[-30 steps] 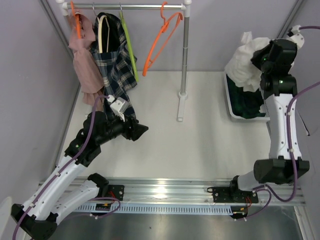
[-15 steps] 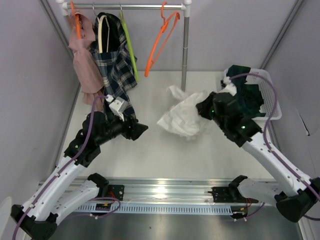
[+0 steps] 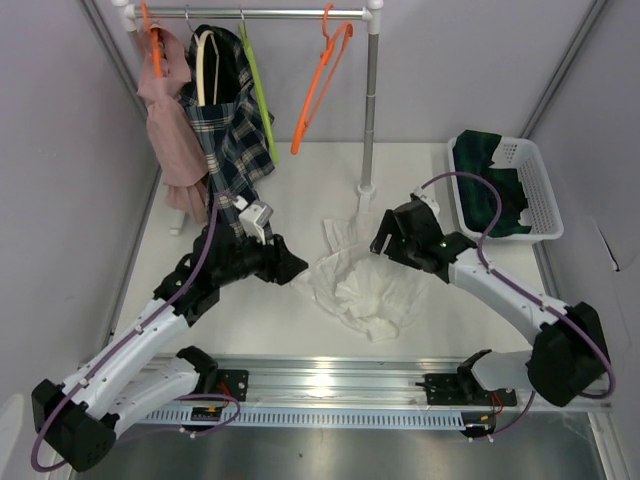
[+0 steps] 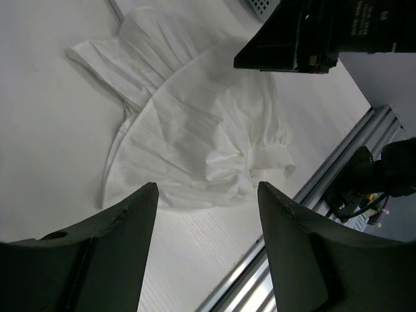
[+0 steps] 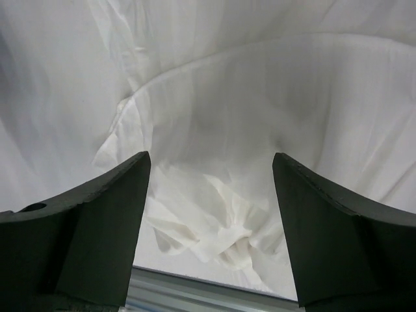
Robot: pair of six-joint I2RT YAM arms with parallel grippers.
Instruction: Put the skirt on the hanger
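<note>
The white skirt [image 3: 365, 285] lies crumpled and spread on the table between the two arms; it also shows in the left wrist view [image 4: 195, 130] and fills the right wrist view [image 5: 214, 117]. My right gripper [image 3: 381, 240] [image 5: 210, 156] hovers just over the skirt's far right edge, open, with nothing between its fingers. My left gripper [image 3: 297, 266] [image 4: 207, 188] is held well above the table, to the skirt's left, open and empty. An empty orange hanger [image 3: 320, 85] hangs on the rail at the back.
The rack's rail [image 3: 260, 13] also carries a pink garment [image 3: 170, 120] and a plaid garment [image 3: 235, 130]. Its upright pole [image 3: 371, 100] stands just behind the skirt. A white basket [image 3: 535, 190] holding a dark green garment [image 3: 485, 185] sits at the right.
My right arm swung from the basket to the table's middle with the white skirt, then opened; the skirt now lies loose on the table. My left gripper moved slightly right, toward it.
</note>
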